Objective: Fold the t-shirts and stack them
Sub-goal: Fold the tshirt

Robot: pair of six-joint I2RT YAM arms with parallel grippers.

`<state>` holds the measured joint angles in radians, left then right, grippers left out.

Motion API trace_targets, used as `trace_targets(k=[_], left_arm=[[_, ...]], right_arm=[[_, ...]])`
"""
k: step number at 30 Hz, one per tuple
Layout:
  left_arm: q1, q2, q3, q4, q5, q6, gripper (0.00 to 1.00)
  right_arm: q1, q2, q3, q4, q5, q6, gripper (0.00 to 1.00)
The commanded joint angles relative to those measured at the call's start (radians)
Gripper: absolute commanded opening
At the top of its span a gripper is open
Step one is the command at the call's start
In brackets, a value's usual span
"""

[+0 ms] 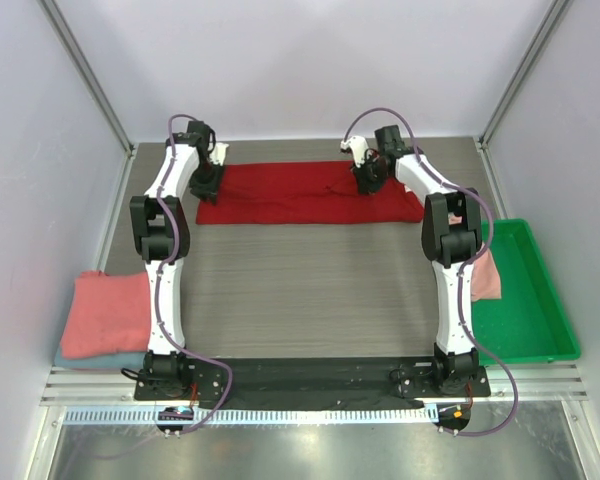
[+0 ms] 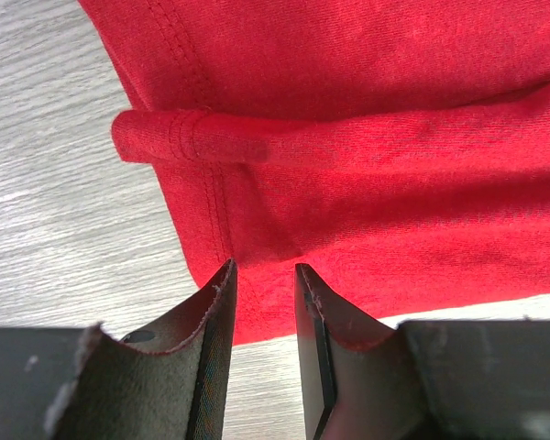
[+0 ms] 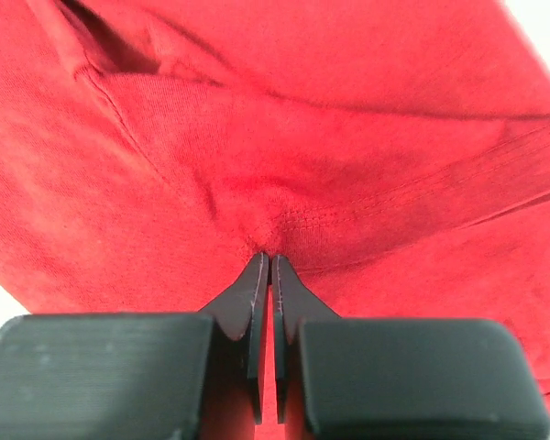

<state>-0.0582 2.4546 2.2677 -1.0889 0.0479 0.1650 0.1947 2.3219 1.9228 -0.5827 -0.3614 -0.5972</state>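
Top external view, left to right. Folded salmon-pink t-shirt (image 1: 105, 313) sits on a pale blue-grey t-shirt (image 1: 90, 358) at the near-left edge of the desk (image 1: 300, 290); looks like the finished stack.

Left claw (image 1: 206, 185) is down on the left end of the red t-shirt (image 1: 310, 192), which lies as a wide band across the far part of the desk, well apart from the stack. In the left wrist view the left claw (image 2: 261, 268) has its jaws a narrow gap apart, tips at the red t-shirt (image 2: 367, 165) beside the stitched hem, red cloth showing in the gap. Can't tell if it pinches cloth or only straddles it.

Right claw (image 1: 370, 180) is on the right half of the band. In the right wrist view the right claw (image 3: 270, 257) is closed tight, and the red t-shirt (image 3: 284, 137) puckers into the tips, so it is gripping that cloth.

Far right: another salmon-pink t-shirt (image 1: 485, 272) hangs over the edge of the green tray (image 1: 535, 300), partly hidden behind the right arm.

Step, judged: right claw drawing cloth into place on the band's right half.

Risks:
- The left claw may have no real hold. Then only the right side lifts and the fold skews.
- The right pinch looks shallow and may catch only the top layer, so the cloth slips out or the layers peel apart.
- Uneven pull between the arms would drag the band and undo the crease.
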Motion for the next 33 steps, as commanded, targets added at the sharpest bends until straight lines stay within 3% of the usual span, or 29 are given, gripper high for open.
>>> trace_targets(k=[1, 6, 9, 10, 12, 15, 16, 21, 27, 33], left_arm=[[-0.005, -0.019, 0.004, 0.006, -0.013, 0.014, 0.33], [-0.008, -0.071, -0.014, 0.006, -0.011, 0.034, 0.33], [-0.008, -0.115, -0.022, -0.012, -0.005, 0.073, 0.36], [-0.006, -0.129, -0.033, -0.017, 0.015, 0.088, 0.37], [-0.006, -0.167, -0.091, -0.017, 0.042, 0.154, 0.39], [-0.015, -0.265, -0.215, 0.006, 0.104, 0.252, 0.42], [-0.022, -0.313, -0.249, 0.006, 0.119, 0.346, 0.42], [-0.083, -0.401, -0.469, 0.105, 0.027, 0.562, 0.45], [-0.084, -0.312, -0.422, 0.04, 0.049, 0.59, 0.45], [-0.086, -0.254, -0.409, 0.084, 0.011, 0.591, 0.45]], right_arm=[[0.015, -0.019, 0.097, 0.009, -0.008, -0.016, 0.07], [0.054, 0.065, 0.34, 0.014, 0.009, 0.005, 0.08], [0.074, 0.125, 0.467, 0.023, 0.05, 0.031, 0.27], [0.084, 0.122, 0.47, 0.035, 0.059, 0.04, 0.39], [0.089, 0.102, 0.443, 0.064, 0.085, 0.056, 0.47], [0.086, 0.024, 0.348, 0.066, 0.101, 0.068, 0.48], [0.083, -0.02, 0.317, 0.067, 0.101, 0.065, 0.48], [0.075, -0.125, 0.147, 0.069, 0.107, 0.04, 0.48], [0.077, -0.188, 0.05, 0.067, 0.127, 0.033, 0.48], [0.075, -0.216, 0.013, 0.061, 0.133, 0.017, 0.48]])
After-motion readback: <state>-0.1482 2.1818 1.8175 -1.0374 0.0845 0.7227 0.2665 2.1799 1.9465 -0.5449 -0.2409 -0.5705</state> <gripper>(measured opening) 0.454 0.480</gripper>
